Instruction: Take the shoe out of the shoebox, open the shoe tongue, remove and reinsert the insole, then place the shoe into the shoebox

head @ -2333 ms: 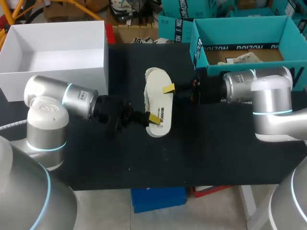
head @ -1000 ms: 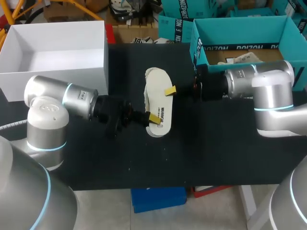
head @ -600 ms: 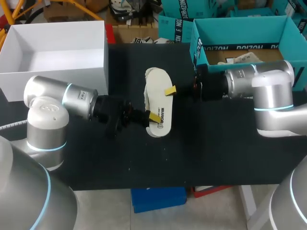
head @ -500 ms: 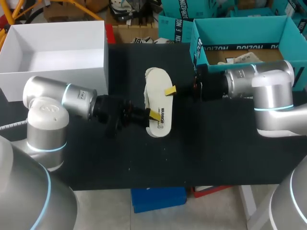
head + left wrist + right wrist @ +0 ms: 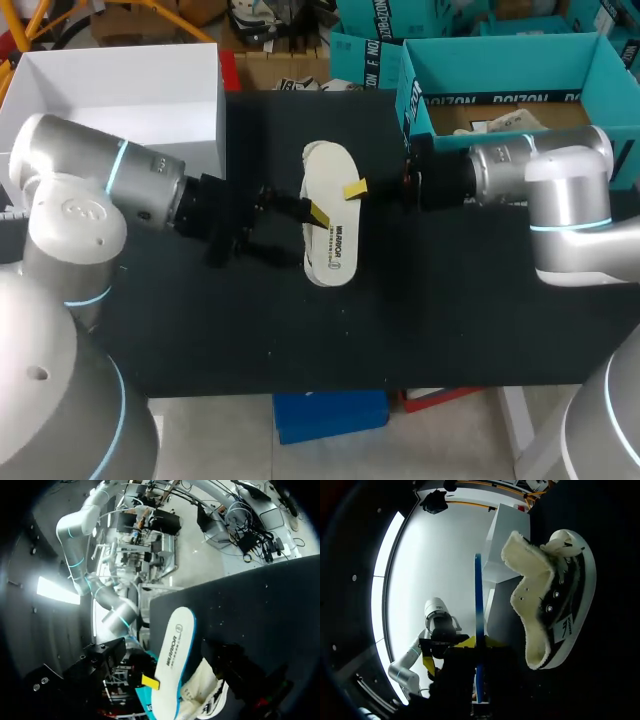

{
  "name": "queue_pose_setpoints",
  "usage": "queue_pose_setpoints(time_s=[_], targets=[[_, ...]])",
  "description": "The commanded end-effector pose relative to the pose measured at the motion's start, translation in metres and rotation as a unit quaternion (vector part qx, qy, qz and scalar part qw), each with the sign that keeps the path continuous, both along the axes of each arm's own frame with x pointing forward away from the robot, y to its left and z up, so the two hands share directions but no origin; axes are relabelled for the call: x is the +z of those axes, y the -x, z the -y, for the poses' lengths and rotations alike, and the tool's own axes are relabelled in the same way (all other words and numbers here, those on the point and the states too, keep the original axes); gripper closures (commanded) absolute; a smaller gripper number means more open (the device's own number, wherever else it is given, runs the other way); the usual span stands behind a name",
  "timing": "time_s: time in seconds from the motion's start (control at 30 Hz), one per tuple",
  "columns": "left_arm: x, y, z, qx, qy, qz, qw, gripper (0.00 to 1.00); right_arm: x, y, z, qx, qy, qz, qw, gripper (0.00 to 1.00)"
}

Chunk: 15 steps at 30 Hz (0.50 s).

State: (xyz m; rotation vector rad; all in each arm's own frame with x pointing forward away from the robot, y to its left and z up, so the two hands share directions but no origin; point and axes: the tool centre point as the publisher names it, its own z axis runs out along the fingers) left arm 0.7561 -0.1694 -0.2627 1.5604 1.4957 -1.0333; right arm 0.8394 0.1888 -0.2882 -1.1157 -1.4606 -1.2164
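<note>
Black table (image 5: 450,330). Right gripper (image 5: 477,642) clamped on insole (image 5: 330,225) edge, shoe (image 5: 555,595) beyond. Left gripper (image 5: 312,212): open, holds nothing. Risk: thin insole slips or folds if pulled unevenly.

The right gripper (image 5: 478,642) pinches the insole (image 5: 477,590), seen edge-on, between its yellow tips. Just beside the insole, the fleece-lined shoe (image 5: 535,595) stands upright on the black desk (image 5: 570,690). A white box (image 5: 507,535) stands beyond the shoe.
</note>
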Motion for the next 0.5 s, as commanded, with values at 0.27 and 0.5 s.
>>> queue_pose_setpoints(time_s=[0.27, 0.5], targets=[[0.071, 0.016, -0.016, 0.031, -0.226, 0.042, 0.973, 0.00, 0.000, 0.000, -0.001, 0.000, 0.001, 0.000, 1.000, 1.00], [0.090, 0.029, 0.001, 0.040, -0.333, 0.053, 0.941, 0.00, 0.000, 0.000, -0.001, 0.000, 0.001, 0.000, 1.000, 1.00]])
